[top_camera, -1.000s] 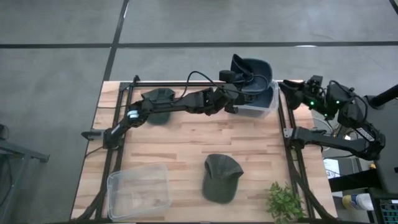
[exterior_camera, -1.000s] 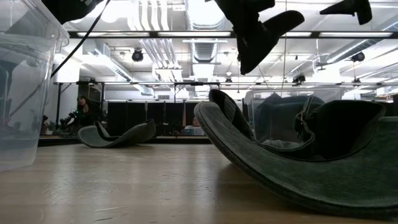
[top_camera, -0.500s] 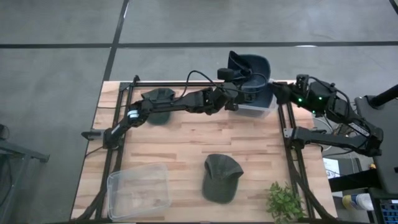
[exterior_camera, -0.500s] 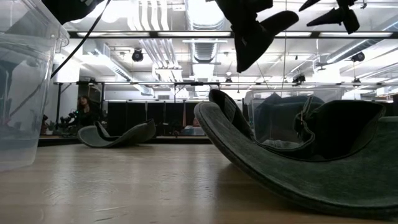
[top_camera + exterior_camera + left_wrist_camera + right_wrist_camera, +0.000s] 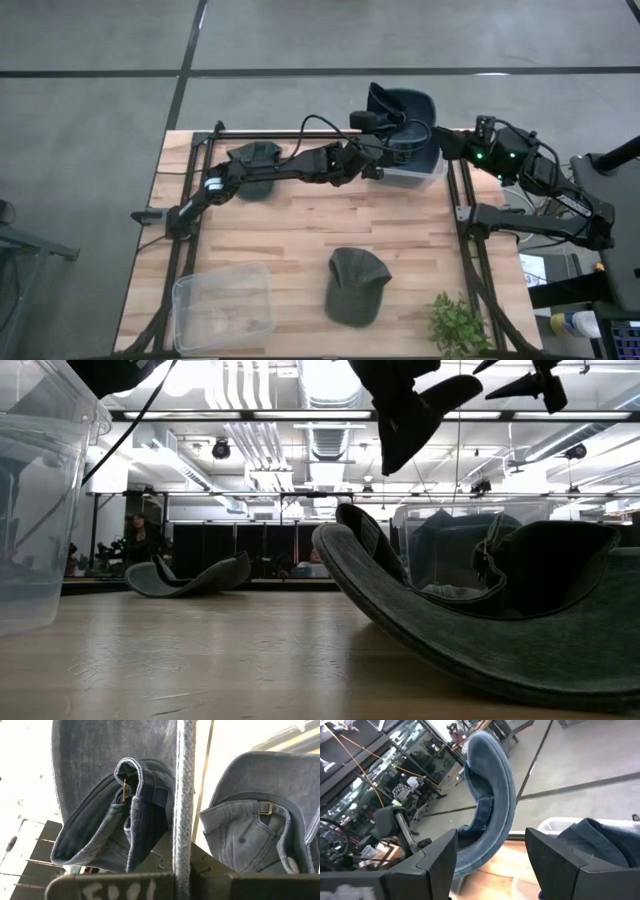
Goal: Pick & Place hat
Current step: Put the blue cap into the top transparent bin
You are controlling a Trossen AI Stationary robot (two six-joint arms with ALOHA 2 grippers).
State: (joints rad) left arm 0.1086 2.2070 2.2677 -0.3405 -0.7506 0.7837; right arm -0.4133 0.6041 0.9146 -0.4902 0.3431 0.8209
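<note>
Overhead, the left gripper (image 5: 378, 122) is reached across the far edge of the table (image 5: 300, 240), its fingers closed on a blue hat (image 5: 395, 105) held up over the clear bin (image 5: 425, 170) at the far right corner. A second blue hat (image 5: 250, 840) lies inside that bin, seen in the left wrist view beside the held one. The right gripper (image 5: 447, 142) hovers just beside the bin's right side with its fingers spread apart, and in its wrist view the held hat's brim stands between them farther off. A dark green hat (image 5: 355, 285) lies on the near middle of the table, another green hat (image 5: 252, 165) sits at the far left. An empty clear container (image 5: 222, 305) rests at the near left corner, a small plant (image 5: 458, 325) at the near right
</note>
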